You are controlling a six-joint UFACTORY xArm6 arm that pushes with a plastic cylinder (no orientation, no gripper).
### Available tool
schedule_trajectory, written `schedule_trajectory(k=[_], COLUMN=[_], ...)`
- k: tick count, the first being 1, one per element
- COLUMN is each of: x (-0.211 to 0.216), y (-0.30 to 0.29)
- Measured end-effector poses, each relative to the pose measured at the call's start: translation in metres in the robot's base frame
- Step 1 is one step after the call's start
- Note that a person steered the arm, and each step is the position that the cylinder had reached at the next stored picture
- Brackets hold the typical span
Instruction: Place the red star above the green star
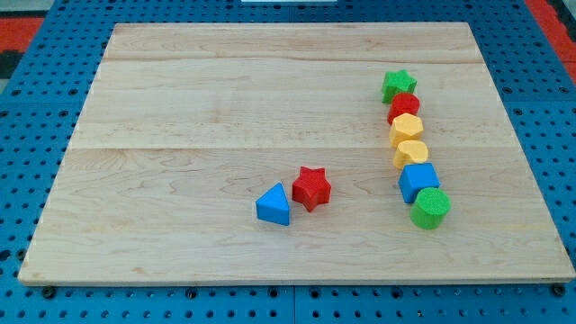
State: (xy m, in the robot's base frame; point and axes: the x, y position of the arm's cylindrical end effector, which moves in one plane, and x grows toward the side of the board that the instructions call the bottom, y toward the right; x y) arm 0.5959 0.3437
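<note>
The red star (311, 188) lies on the wooden board (180, 135) a little below its middle. The green star (397, 85) lies at the upper right, at the top of a column of blocks. The red star is well down and to the left of the green star. A blue triangle (274, 205) touches the red star on its lower left. My tip does not show in the camera view, and no part of the rod is visible.
Below the green star runs a touching column: a red round block (404, 105), a yellow block (406, 128), a second yellow block (410, 152), a blue block (418, 180) and a green cylinder (430, 208). Blue pegboard (36, 108) surrounds the board.
</note>
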Motion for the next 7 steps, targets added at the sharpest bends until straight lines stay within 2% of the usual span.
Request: schedule_trajectory(k=[1,2,4,5,6,7], x=[0.021,0.021,0.021,-0.004,-0.044,-0.065], y=[-0.012,-0.043,-0.209,-0.235,-0.234,-0.235])
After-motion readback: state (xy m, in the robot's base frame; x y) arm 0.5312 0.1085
